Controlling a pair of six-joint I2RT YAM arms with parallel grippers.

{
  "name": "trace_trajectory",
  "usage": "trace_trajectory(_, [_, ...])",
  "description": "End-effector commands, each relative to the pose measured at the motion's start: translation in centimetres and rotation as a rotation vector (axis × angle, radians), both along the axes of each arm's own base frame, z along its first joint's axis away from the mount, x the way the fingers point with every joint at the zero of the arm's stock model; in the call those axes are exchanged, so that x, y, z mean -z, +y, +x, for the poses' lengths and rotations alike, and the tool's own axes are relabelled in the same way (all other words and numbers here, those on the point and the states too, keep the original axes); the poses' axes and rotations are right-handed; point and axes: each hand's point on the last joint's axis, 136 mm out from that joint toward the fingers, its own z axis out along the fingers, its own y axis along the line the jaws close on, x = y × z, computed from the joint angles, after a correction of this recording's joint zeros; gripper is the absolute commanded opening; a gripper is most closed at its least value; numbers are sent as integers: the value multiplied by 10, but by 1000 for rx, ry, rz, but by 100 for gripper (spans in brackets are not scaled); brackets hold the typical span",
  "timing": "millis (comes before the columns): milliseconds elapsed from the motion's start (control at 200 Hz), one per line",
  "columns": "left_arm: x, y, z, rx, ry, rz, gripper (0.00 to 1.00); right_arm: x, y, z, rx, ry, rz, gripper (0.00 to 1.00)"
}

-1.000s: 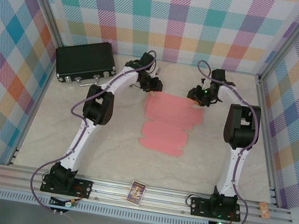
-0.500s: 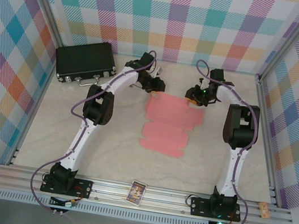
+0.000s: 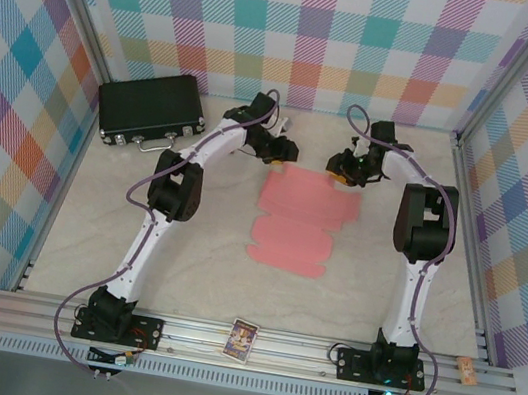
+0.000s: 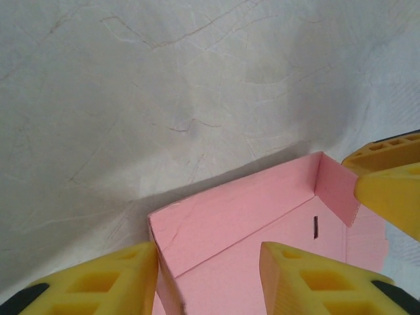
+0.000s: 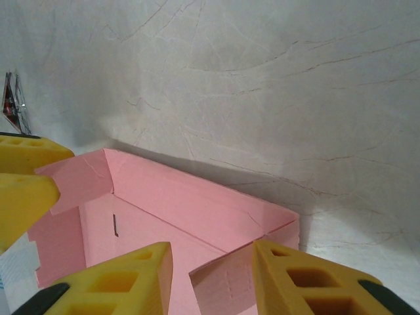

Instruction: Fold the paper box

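Ahead of both pairs of jaws, open room on the pale wrinkled table cover (image 4: 164, 79). Far to the left of the left jaws, well apart, a black case (image 3: 150, 108). Reaching from one gripper to the other, the raised far wall of the paper box (image 3: 302, 214), top edge straight. Left gripper (image 4: 210, 262): partly open, standing around the left corner of that wall; one pad just beside the side flap, the other over the box floor, nothing pinched. Right gripper (image 5: 213, 262): partly open too, astride the right side flap, with a gap on its inner side. From the wrists, folded corners and a small slit (image 4: 315, 226); from above, the flat rest of the sheet, behind the jaws.
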Motion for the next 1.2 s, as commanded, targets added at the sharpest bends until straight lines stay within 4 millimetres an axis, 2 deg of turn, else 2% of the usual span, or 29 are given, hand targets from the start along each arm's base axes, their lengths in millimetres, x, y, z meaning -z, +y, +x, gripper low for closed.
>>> trace_trajectory(0, [-25, -18, -9, 54, -35, -44, 42, -5, 9, 4, -15, -15, 32, 37])
trace_trajectory(215, [-21, -23, -12, 69, -36, -39, 41, -2, 10, 4, -15, -9, 37, 37])
trace_trajectory(470, [-18, -25, -14, 79, -31, -44, 45, 2, 10, 3, -12, 4, 36, 38])
trace_trajectory(710, [-23, -23, -12, 76, -49, -33, 46, -1, 9, 4, -12, -4, 30, 38])
trace_trajectory(855, [-35, -16, -6, 59, -88, -6, 48, -14, 6, 5, -10, -32, 10, 40])
trace_trajectory(975, [-48, -1, 4, 14, -132, 36, 51, -28, 2, 5, -6, -62, -8, 42])
trace_trajectory(1195, [-80, 22, 14, -37, -208, 83, 57, -58, -8, 2, 3, -124, -63, 48])
